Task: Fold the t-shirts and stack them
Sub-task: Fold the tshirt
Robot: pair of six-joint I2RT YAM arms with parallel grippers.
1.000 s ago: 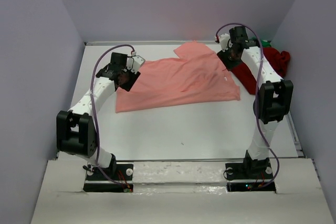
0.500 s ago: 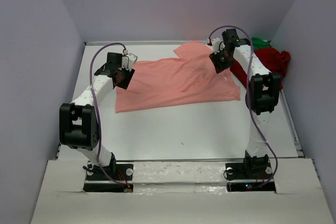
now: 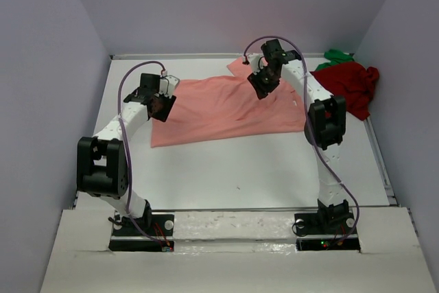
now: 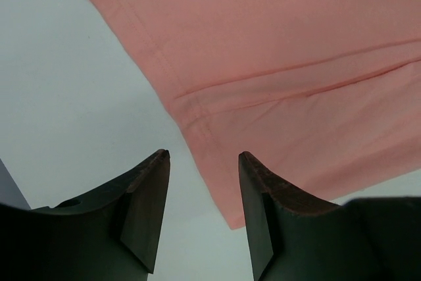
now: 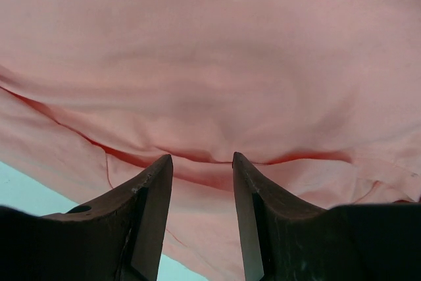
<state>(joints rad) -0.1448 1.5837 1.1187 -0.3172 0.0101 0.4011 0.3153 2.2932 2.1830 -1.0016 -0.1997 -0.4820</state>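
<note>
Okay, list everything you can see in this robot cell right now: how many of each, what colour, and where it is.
salmon-pink t-shirt: one, salmon-pink, spread out across the far middle of the table.
dark red t-shirt: one, dark red, crumpled at the far right of the table.
green t-shirt: one, bright green, a small crumple just behind the dark red one.
table: one, white, under all three shirts.
walls: three, pale lilac, at the left, back and right.
left gripper: one, dark fingers, open over the salmon-pink shirt's left edge.
right gripper: one, dark fingers, open over the salmon-pink shirt's far right part.
</note>
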